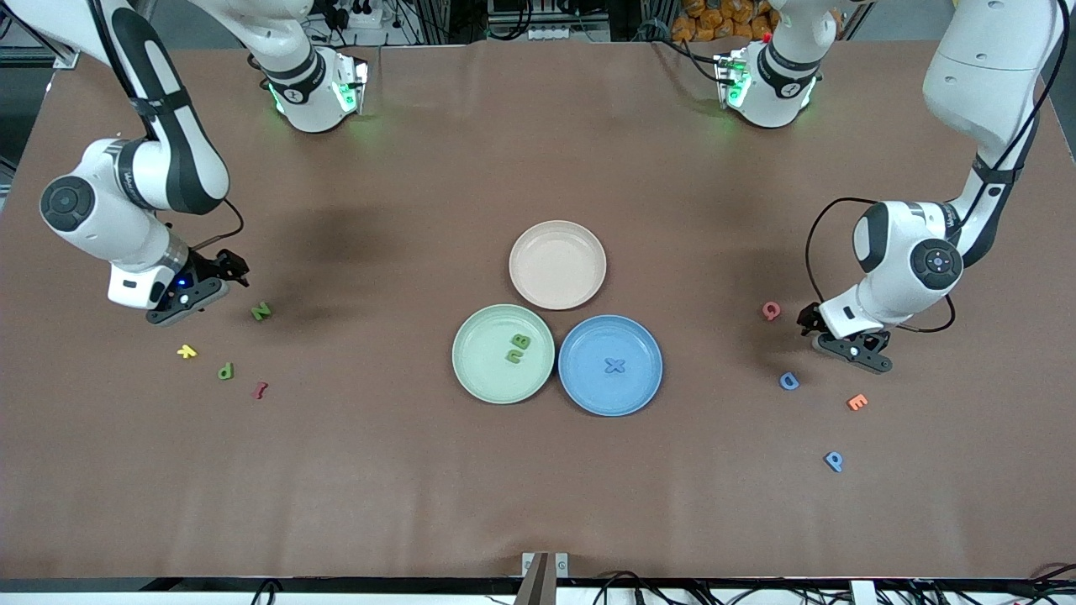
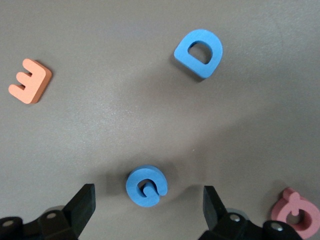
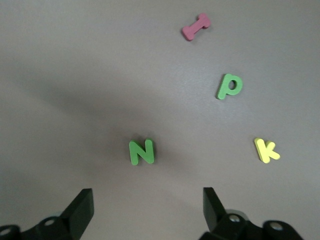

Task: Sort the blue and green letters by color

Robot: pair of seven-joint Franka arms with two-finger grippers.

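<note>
Fingers [image 2: 215, 202] spread on both my grippers, nothing held. Nearest the front camera lies the blue P [image 1: 833, 460], then the orange E; the left gripper [image 1: 851, 346] straddles the blue G [image 2: 146, 186], the right gripper [image 1: 204, 284] hovers by the green N [image 1: 261, 311]. They look light and slightly squashy to me; I'd pinch flat edges.

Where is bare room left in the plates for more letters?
Pale plate is bare. Blue plate holds only the X at its centre; its rim side is free. Green plate is crowded around B and U.
</note>
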